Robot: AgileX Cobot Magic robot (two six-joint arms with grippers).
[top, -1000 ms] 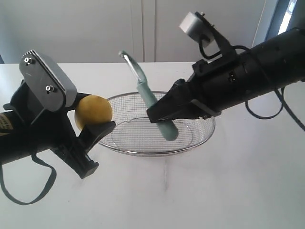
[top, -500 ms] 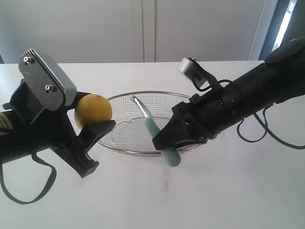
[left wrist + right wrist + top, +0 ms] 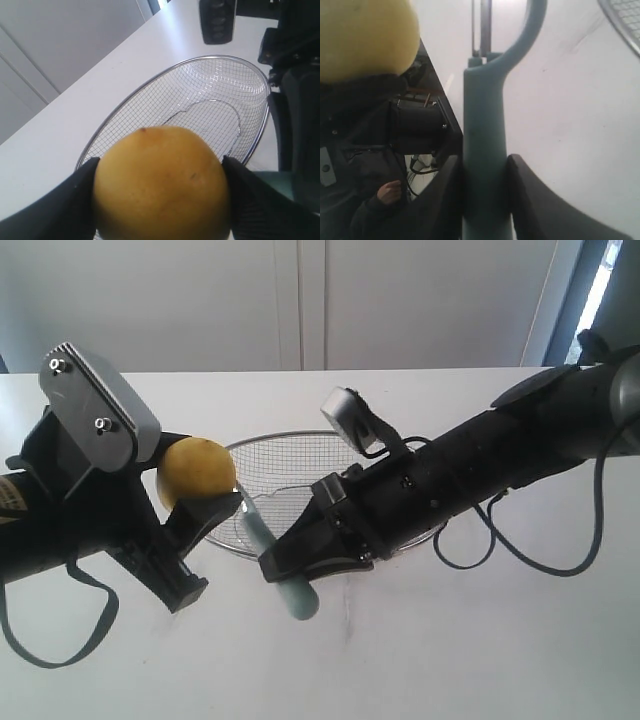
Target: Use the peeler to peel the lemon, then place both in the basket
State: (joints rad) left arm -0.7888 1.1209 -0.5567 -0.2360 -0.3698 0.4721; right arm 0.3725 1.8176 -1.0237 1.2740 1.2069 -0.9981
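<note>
My left gripper (image 3: 200,488) is shut on the yellow lemon (image 3: 196,470), holding it above the table just left of the wire basket (image 3: 300,437). In the left wrist view the lemon (image 3: 162,185) fills the space between the black fingers (image 3: 75,205). My right gripper (image 3: 278,562) is shut on the pale teal peeler (image 3: 292,590), at the basket's front left. The peeler's head points up toward the lemon; I cannot tell if they touch. In the right wrist view the peeler handle (image 3: 485,150) stands between the fingers, with the lemon (image 3: 365,35) beside its hooked head.
The basket's mesh (image 3: 210,85) holds nothing that I can see. The right arm (image 3: 470,470) lies across the basket's right half. White table (image 3: 450,640) extends in front and to the right. A white cabinet wall stands behind.
The right arm has swung left and down with the peeler, from over the basket to just beside the lemon. The left arm and lemon have not moved.
</note>
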